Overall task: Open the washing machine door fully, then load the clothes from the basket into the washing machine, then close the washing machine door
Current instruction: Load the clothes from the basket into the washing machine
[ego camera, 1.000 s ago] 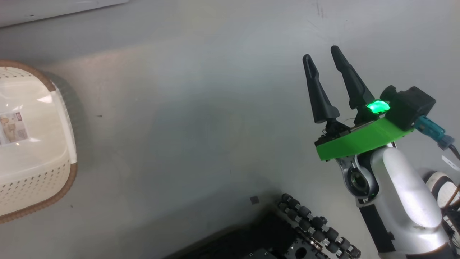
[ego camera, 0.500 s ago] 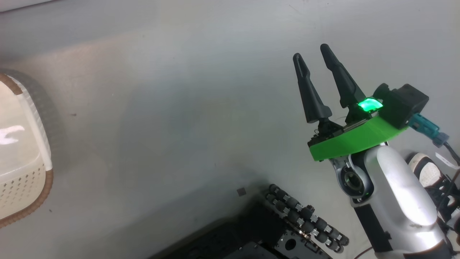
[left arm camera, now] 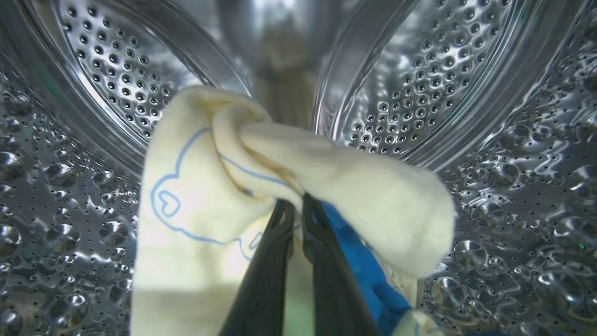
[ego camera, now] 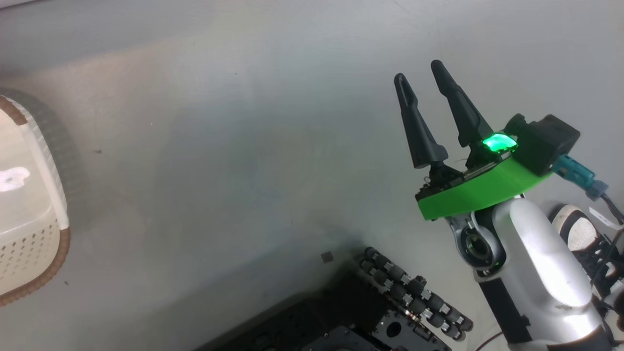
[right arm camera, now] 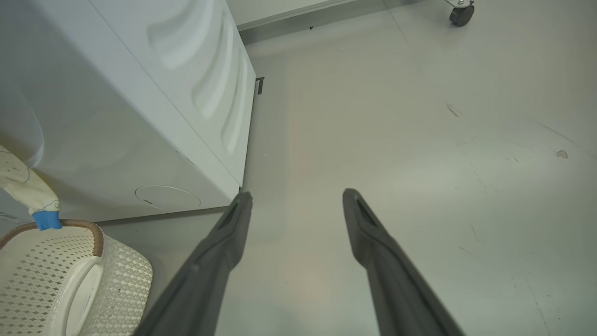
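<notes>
While my left gripper (left arm camera: 298, 204) is clamped on the clothes (left arm camera: 196, 196) inside the steel drum (left arm camera: 466, 93), the bundle draped ahead over its tips, my right gripper (ego camera: 420, 73) hangs with fingers apart above the floor (ego camera: 243, 146).

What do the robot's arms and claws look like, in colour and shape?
The right claw has two long, dark, tapering fingers on a bright green plate with a glowing green light. Beside it sits a black box with a teal plug and dark cable. The forearm is glossy silver-white. The left claw has the same dark fingers.
</notes>
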Robot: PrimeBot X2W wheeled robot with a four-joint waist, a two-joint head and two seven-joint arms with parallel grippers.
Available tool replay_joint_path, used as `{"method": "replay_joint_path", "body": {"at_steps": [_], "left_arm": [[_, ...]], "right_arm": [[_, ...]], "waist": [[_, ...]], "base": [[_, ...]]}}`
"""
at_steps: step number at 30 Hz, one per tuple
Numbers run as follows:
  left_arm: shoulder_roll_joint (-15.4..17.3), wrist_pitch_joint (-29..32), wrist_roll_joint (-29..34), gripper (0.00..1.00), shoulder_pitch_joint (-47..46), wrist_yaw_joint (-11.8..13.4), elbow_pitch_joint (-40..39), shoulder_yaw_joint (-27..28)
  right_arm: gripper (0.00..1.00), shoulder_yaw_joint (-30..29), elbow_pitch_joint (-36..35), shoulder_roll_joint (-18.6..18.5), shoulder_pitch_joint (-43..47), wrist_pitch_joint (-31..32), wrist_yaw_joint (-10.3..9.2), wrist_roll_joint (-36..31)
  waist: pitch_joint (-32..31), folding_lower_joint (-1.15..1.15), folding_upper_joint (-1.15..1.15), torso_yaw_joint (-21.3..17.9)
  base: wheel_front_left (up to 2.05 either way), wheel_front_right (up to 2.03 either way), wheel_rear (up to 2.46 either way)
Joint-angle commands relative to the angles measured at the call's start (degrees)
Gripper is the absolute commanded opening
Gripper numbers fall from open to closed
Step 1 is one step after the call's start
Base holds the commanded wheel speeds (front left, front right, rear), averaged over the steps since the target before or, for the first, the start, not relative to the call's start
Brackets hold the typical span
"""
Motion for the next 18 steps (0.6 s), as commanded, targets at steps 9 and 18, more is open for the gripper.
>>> {"method": "replay_joint_path", "body": {"at_steps": [9,18], "left_arm": [[1.27,-1.69,-3.18,1.00,-3.02,0.04,1.09,-3.50],[2.17,-2.78,-7.29,1.00,-1.08,0.04,0.53,-7.82]], "right_arm": [[1.00,0.62,-1.20,-0.15,1.83,-0.37,0.00,0.21],[1.00,1.13,-0.78,-0.15,0.89,-0.37,0.00,-0.41]], "waist": [[-0.50,0.00,0.00,-0.05],[-2.03,0.00,0.00,-0.07]], "base": [[0.00,0.00,0.00],[0.00,0.00,0.00]]}}
